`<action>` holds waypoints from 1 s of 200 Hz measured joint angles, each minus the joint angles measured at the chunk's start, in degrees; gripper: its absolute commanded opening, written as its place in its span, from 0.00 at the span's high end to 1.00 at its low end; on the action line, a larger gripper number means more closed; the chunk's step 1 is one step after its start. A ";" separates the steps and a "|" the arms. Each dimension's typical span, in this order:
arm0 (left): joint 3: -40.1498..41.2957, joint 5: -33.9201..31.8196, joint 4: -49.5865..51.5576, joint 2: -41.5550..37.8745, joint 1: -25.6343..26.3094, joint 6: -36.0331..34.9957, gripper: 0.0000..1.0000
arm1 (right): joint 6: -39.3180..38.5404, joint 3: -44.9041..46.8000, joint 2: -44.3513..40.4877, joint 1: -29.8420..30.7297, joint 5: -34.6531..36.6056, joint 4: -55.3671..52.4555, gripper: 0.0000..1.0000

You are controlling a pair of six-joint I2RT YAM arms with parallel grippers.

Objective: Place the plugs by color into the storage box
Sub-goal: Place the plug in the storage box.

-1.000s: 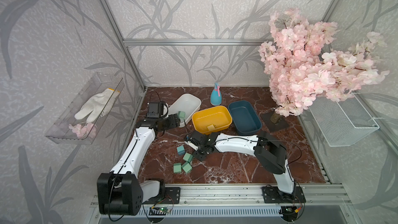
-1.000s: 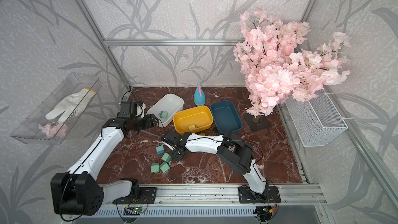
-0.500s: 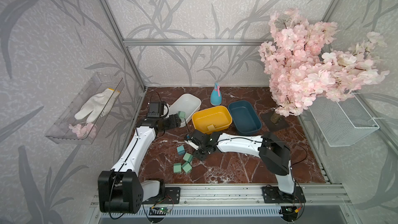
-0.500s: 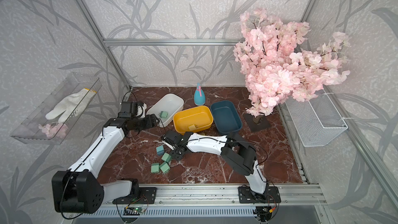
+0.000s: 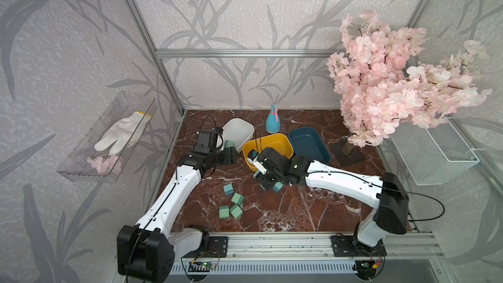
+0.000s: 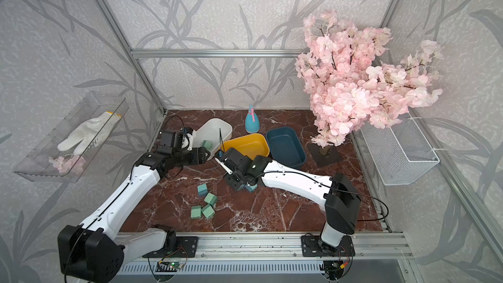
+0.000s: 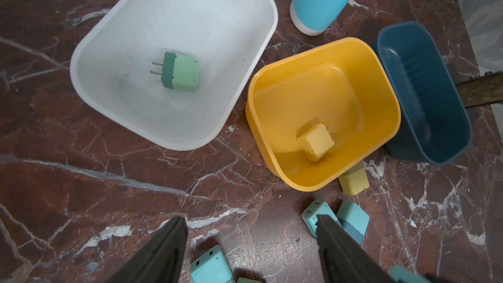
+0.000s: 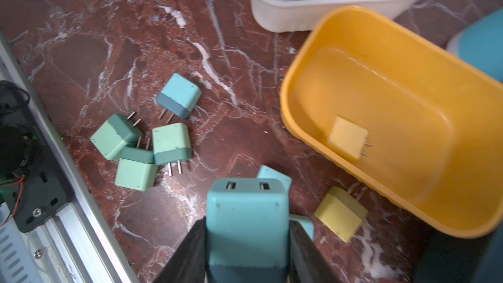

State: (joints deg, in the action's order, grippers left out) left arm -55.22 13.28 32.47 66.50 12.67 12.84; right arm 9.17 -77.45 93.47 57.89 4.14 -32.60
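A smooth, cube-shaped plastic teal plug (image 8: 246, 202) is clamped by the right gripper (image 8: 247, 220), six o'clock of the glossy yellow tub (image 5: 275, 142); the left gripper (image 7: 250, 220) is spread, empty.

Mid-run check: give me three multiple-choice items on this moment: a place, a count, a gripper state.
1. The unbinned yellow cube-shaped plastic plug lies: A) in the dark blue bin B) at the front rail C) on the marble table beside the yellow plastic bin.
2. Plugs in the white plastic bin: A) one B) none C) three.
3. The right gripper is: A) open B) shut on a teal blue plastic plug C) shut on nothing.
Answers: 1 C, it rests by the bin's wall; 2 A, one mint green plug lies there; 3 B, its fingers clamp it.
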 measured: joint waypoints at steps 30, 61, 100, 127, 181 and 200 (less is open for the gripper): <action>0.00 -2.29 -0.09 -1.57 5.20 -3.21 0.23 | 0.55 4.44 -6.43 -8.33 0.57 -0.15 0.57; 0.00 -3.63 -0.55 -1.99 10.58 -6.34 0.24 | 0.90 7.30 -9.22 -16.92 0.55 -0.02 0.55; 0.35 -3.06 -1.27 -2.10 15.34 -9.51 0.24 | 0.87 8.35 -8.90 -24.44 0.11 0.15 0.55; 1.09 -1.18 -1.79 -2.12 18.80 -12.41 0.22 | 0.66 8.68 -7.96 -28.33 0.26 0.87 0.55; 3.72 7.61 -3.32 -2.10 26.23 -21.81 0.21 | 0.33 10.45 -1.97 -34.27 -0.70 2.51 0.54; 4.09 8.94 -3.37 -1.51 27.96 -24.44 0.21 | 0.26 10.45 1.03 -35.60 -1.18 2.80 0.54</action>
State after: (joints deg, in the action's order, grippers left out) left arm -51.13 22.22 29.10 64.99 40.62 -11.60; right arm 9.43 -67.00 94.50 22.28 2.96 -29.80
